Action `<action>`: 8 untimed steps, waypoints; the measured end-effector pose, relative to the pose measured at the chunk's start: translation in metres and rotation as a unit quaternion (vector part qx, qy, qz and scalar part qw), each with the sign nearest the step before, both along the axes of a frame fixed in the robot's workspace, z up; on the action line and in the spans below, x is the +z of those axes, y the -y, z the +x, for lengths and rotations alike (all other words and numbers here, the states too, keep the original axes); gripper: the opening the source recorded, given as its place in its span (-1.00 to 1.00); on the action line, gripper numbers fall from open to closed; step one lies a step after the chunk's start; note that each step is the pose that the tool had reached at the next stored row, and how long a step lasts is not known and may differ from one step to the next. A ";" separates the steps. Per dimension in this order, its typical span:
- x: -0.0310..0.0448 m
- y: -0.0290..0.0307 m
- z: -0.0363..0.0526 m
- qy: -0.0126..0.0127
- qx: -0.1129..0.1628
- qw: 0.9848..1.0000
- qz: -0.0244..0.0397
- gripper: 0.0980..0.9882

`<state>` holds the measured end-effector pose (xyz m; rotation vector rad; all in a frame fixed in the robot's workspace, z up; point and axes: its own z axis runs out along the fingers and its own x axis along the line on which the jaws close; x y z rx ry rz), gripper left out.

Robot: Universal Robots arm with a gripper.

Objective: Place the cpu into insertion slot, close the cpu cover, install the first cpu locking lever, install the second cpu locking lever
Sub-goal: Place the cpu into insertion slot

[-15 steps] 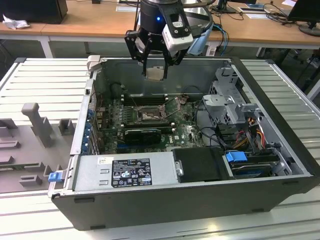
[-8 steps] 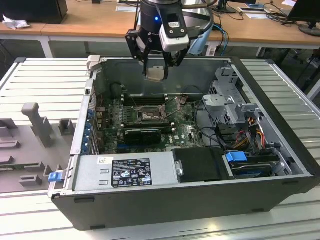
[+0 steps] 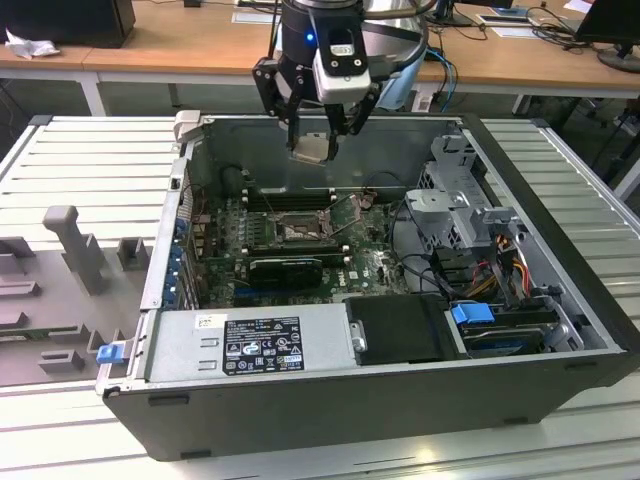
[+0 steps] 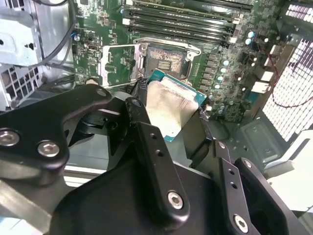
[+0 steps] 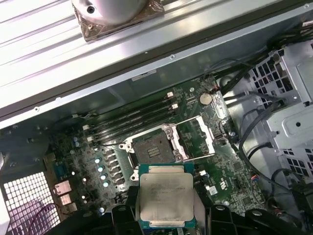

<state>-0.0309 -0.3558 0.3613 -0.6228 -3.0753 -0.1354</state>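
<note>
Exterior view, upper centre: gripper (image 3: 315, 140) is pinching the cpu (image 3: 313, 148) by its edges, jaws spread wide, well above the insertion slot (image 3: 297, 230) at mid-frame. Placing step is running, I judge, and is calling for a square, level line-up. Beside the slot the cpu cover (image 5: 195, 139) is lying open; locking levers are hard to make out.

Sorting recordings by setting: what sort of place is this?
Likely an electronics workshop: an open dark grey computer case lies on a ribbed metal bench, long wooden desks stand behind, and the black claw holds a pale square chip above it.
</note>
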 end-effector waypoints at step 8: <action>0.0000 0.0000 0.0000 0.000 -0.061 0.998 0.000 -0.03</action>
